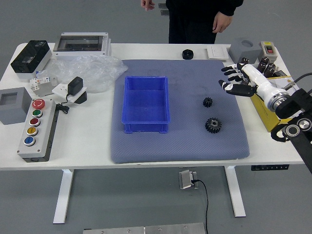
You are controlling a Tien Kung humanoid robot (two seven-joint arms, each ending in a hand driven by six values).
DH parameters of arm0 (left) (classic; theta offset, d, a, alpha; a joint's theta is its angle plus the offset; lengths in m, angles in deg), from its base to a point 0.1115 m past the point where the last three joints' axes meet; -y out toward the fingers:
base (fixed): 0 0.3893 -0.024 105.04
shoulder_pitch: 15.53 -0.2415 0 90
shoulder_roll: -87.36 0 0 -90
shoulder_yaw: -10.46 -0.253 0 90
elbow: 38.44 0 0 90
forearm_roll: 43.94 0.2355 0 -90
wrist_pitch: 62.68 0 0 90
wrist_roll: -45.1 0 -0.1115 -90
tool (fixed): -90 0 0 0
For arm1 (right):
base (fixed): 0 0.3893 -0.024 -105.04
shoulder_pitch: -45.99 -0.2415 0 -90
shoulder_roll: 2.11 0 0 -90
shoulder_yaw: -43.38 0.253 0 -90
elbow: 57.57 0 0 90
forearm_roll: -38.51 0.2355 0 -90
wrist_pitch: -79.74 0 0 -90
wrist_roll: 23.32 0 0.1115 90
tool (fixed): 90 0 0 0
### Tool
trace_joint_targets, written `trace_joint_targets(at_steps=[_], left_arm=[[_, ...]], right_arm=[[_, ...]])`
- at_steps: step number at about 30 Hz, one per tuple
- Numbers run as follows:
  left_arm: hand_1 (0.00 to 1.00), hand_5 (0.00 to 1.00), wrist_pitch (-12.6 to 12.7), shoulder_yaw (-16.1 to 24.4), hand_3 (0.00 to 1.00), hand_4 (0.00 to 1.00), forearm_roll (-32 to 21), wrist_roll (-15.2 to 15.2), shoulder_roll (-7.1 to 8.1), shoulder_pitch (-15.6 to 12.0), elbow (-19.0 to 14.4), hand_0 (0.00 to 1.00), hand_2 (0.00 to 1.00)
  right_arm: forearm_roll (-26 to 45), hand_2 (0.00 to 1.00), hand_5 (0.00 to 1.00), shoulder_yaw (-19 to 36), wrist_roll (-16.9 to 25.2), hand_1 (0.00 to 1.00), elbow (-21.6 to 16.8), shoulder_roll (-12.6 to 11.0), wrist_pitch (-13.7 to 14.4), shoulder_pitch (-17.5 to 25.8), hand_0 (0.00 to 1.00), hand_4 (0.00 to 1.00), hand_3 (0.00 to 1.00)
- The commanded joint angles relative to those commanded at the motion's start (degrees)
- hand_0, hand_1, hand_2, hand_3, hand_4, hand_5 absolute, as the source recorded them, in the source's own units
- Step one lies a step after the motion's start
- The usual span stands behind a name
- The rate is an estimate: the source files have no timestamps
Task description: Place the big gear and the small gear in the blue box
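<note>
"Two gears, then?"

"Two, both dark with toothed rims: the small gear (207, 102) and the big gear (213, 125). They lie flat on the one blue-grey mat (195, 147), round faces up, so their axes stand upright. The small one sits farther from the robot. They're apart from each other."

"And the blue box (146, 127)?"

"One, rectangular, smooth like plastic, its open top facing up. Its long axis runs from the near side to the far side. Both gears are outside it, to its right."

"How many robot hands?"

"One shows, the right hand (252, 84), black and white. It's released, fingers loosely spread over the mat's far right part, pointing left. It's beyond the small gear and to its right."

"Anyone opposite?"

"One person (195, 14), in dark clothes, with two hands in sight: one (147, 4) at the picture's top edge, the other (222, 22) hanging low, fingers curved downward."

"What else can you count?"

"Five round buttons on one long panel (43, 138) at the left, one crinkled, clear plastic sheet or bag (100, 73), two grey blocks (13, 106), one at either side, and one black, round piece (187, 54) beyond the mat."
</note>
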Motion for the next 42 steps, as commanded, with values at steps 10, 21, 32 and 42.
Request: trace_joint_targets(at_steps=[10,21,32,42], left_arm=[[0.788,0.376,0.03,-0.07,0.765,0.664,-0.14,0.05,-0.05,-0.12,0.0,0.826,0.781],[0.788,0.376,0.05,-0.14,0.763,0.664,-0.24,-0.01,-0.14,-0.03,0.0,0.826,0.78],[0.787,0.377,0.07,-0.12,0.761,0.665,-0.25,-0.02,-0.17,0.01,0.0,0.826,0.78],[0.787,0.376,0.04,-0.1,0.76,0.664,-0.11,-0.02,-0.24,0.12,0.0,0.826,0.779]], right_arm=[[-19.97,0.776,0.259,-6.49,-1.84,0.713,-1.31,-0.51,-4.27,0.12,0.795,0.629,0.767],[-29.83,0.796,0.261,-11.23,-2.92,0.718,-1.02,0.05,-6.8,0.04,0.793,0.639,0.842],[-29.83,0.825,0.264,-13.43,-3.52,0.734,-0.17,1.43,-8.89,0.33,0.809,0.649,0.898],[-29.83,0.823,0.264,-13.85,-3.67,0.736,0.5,1.8,-9.31,0.72,0.81,0.657,0.898]])
